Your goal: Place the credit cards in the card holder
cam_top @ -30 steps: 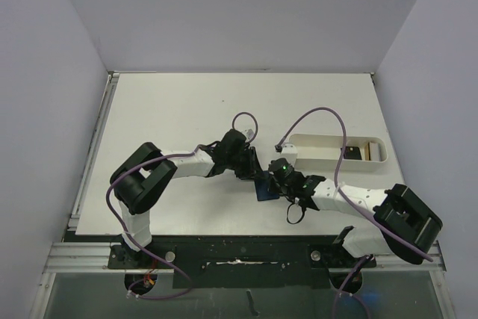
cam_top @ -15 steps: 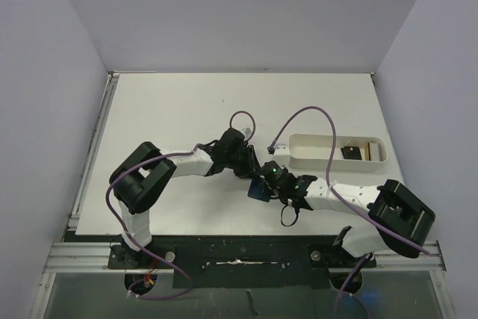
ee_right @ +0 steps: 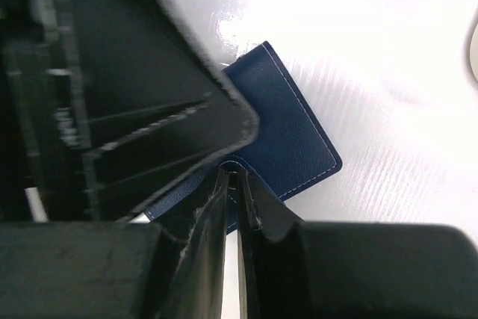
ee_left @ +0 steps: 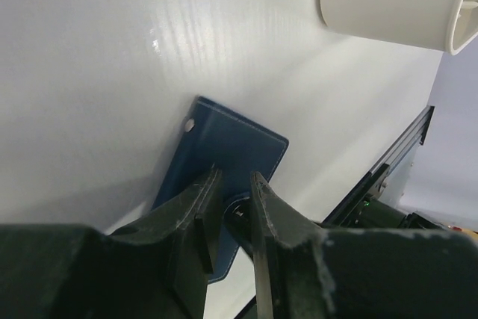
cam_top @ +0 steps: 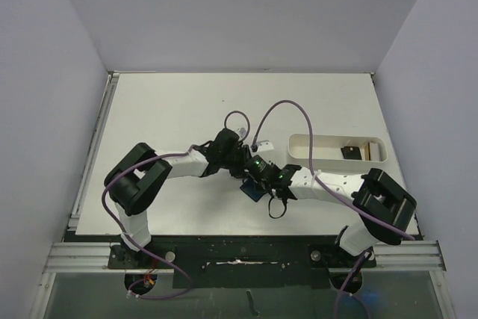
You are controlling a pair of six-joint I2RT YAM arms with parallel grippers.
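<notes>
The small navy blue folding card holder [ee_left: 231,140] lies flat on the white table [cam_top: 164,117], seemingly closed.

- **Step:** both arms meet at its edge; opening it looks like the step in hand.
- **Left gripper** [ee_left: 235,177]: a little apart; I cannot tell if it pinches anything.
- **Right gripper** [ee_right: 233,177]: pressed together.
- **Cards:** the thin dark and tan credit cards [cam_top: 349,152] sit in the long white tray [cam_top: 332,158].
- **Next:** lift one cover gently.

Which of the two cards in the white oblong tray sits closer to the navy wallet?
The dark grey card, not the tan card: it lies left of the tan one in the white oblong tray, towards the navy blue wallet.
</notes>
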